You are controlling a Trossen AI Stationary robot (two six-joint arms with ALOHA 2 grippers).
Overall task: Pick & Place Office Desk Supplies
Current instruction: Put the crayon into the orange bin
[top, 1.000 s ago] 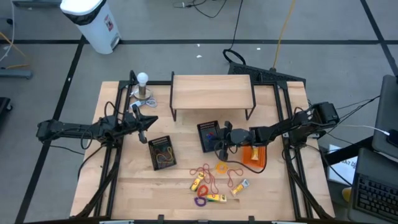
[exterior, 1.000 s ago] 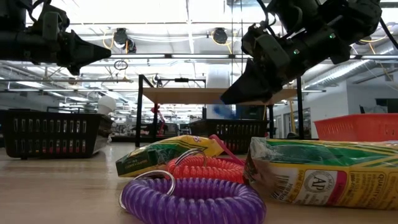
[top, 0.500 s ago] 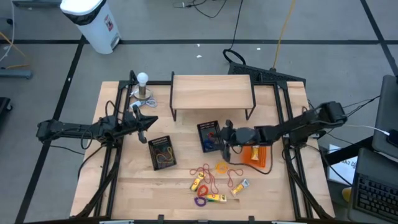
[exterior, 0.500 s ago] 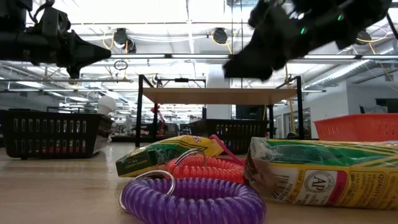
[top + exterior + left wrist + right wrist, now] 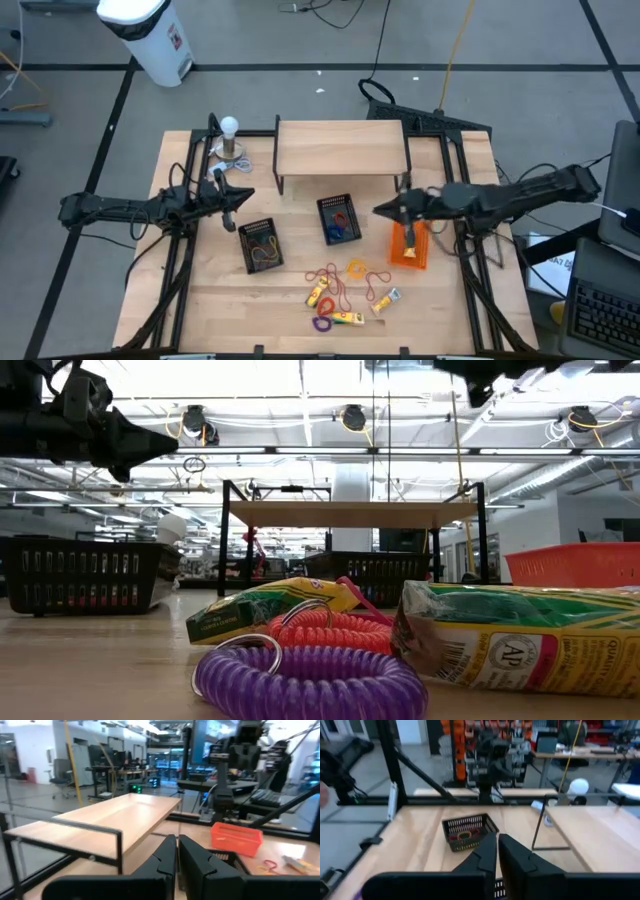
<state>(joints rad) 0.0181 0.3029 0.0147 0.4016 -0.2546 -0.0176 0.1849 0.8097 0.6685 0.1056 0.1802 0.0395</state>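
Where the supplies lie, a purple coil loop (image 5: pixel 310 682) touches yellow packets (image 5: pixel 520 637).

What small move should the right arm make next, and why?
Probably swing the right gripper, shut and empty above the table between the middle black basket and the orange basket, toward the loose loops and packets near the front edge, then open. Those supplies are not yet sorted. The left gripper waits, shut.

Left arm reaches in from the left edge, held level, left pincer (image 5: pixel 243 195) closed with fingers pressed together, empty. Right arm stretches in from the right edge, raised, right pincer (image 5: pixel 380 210) closed too, fingers (image 5: pixel 512 854) nearly touching, holding nothing.
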